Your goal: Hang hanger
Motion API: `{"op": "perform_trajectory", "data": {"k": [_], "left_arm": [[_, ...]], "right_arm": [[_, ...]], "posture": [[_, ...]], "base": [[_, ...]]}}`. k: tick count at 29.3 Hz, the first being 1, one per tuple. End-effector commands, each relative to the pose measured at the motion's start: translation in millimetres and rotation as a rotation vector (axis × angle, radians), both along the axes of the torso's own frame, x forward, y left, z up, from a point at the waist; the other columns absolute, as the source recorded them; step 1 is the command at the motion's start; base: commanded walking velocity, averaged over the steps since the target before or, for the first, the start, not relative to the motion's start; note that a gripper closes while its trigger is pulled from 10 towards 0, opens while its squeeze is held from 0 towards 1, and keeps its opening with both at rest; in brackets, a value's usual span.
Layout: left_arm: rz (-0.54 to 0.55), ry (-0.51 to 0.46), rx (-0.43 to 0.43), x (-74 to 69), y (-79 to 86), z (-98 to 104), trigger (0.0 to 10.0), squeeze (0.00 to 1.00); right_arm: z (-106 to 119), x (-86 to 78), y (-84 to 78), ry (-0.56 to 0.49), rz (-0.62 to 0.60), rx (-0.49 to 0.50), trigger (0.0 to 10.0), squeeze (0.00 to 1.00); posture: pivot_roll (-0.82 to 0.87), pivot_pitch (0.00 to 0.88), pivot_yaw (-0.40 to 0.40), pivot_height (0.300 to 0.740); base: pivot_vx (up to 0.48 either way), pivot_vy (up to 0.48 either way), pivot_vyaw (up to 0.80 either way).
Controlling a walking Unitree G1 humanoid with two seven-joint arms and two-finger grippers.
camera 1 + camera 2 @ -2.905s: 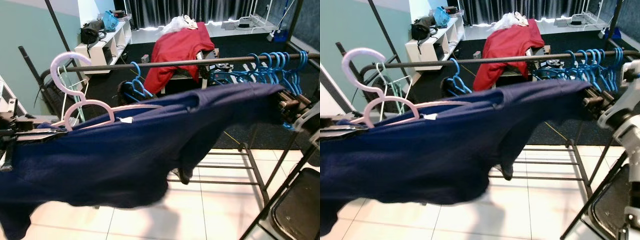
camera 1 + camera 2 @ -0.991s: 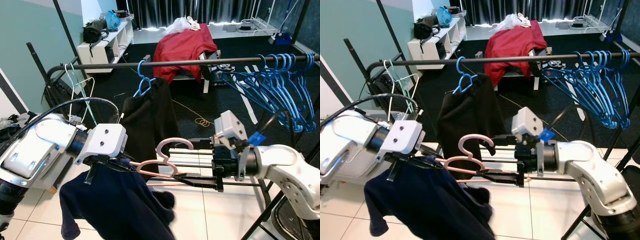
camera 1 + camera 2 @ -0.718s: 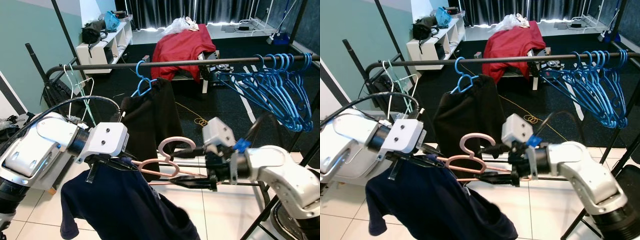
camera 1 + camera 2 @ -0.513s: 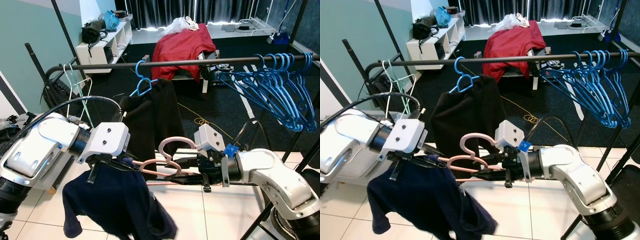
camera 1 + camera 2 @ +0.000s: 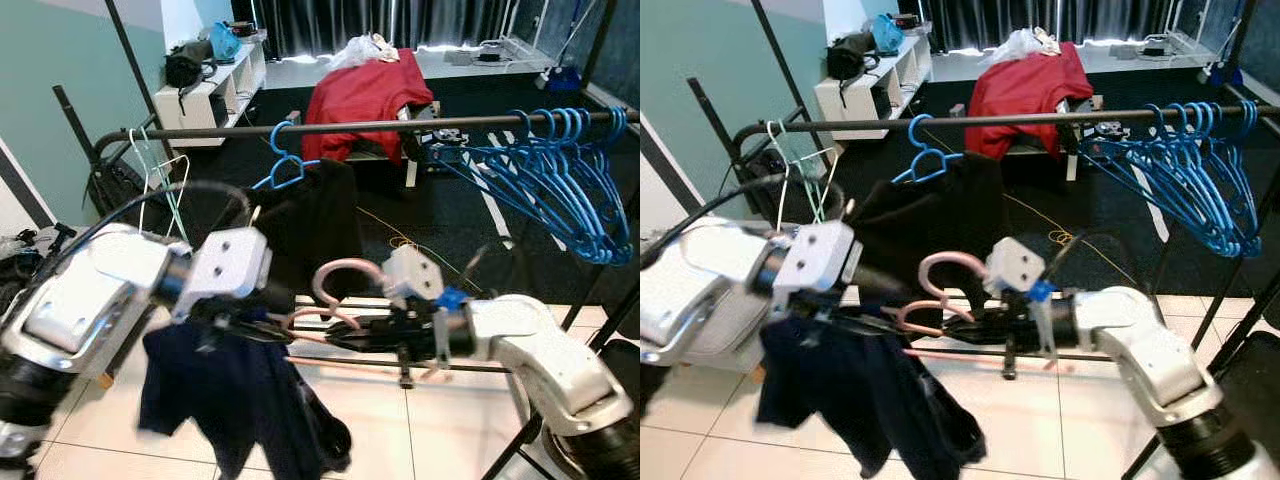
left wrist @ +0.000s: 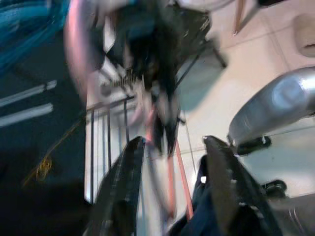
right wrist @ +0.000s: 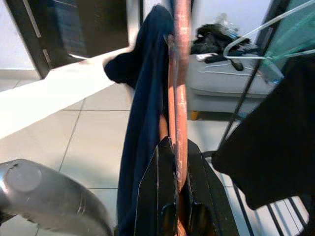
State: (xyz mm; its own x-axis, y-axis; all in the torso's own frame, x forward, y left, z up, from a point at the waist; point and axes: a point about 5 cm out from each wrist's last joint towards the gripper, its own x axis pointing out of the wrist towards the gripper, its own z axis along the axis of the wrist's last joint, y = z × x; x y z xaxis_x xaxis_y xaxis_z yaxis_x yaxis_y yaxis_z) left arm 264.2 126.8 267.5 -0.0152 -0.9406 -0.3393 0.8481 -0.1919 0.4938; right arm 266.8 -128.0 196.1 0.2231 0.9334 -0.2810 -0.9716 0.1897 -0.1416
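The hanging itself is not done. At the left of the left eye view the navy shirt (image 5: 240, 405) droops from the pink hanger (image 5: 335, 295), and both sit low in the middle of the frame, well below the rail (image 5: 330, 127) that crosses the upper part. The hook curls upward but catches nothing. Dressing the hanger looks only half done; what remains, I would judge, is getting the shirt onto the bare right half, lifting it and setting the hook over the bar, perhaps in the gap between the black garment (image 5: 310, 225) on its blue hanger and the bunch of empty blue hangers (image 5: 560, 170) at the upper right.

The left gripper (image 5: 262, 318) is at the shirt's shoulder, left of centre. In its wrist view the two fingers (image 6: 129, 189) stand apart with the blurred pink bar running between them, so it seems to steady rather than pinch.

The right gripper (image 5: 345, 335), reaching in from the right, has its fingers (image 7: 162, 184) pressed tight on the hanger's upper arm by the hook, cloth hanging alongside.
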Motion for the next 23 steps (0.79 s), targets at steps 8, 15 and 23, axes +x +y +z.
{"op": "perform_trajectory", "data": {"k": [8,15,23], "left_arm": [[0.093,-0.035,-0.25,8.9,24.7,44.3,10.0,1.0],[0.433,-0.182,-0.464,27.7,84.1,75.5,10.0,1.0],[0.624,-0.06,-0.522,38.7,108.6,31.9,10.0,1.0]], "right_arm": [[19.1,4.6,-9.8,-0.054,-0.066,0.099,0.0,0.0],[48.6,8.9,-41.5,-0.142,-0.186,0.206,0.0,0.0],[76.1,9.0,-54.7,-0.219,-0.213,0.265,0.0,0.0]], "posture": [[-0.11,0.0,0.113,0.731],[-0.11,0.0,0.124,0.731],[-0.11,0.0,0.123,0.731]], "base": [[0.0,0.0,0.0],[0.0,0.0,0.0],[0.0,0.0,0.0]]}}
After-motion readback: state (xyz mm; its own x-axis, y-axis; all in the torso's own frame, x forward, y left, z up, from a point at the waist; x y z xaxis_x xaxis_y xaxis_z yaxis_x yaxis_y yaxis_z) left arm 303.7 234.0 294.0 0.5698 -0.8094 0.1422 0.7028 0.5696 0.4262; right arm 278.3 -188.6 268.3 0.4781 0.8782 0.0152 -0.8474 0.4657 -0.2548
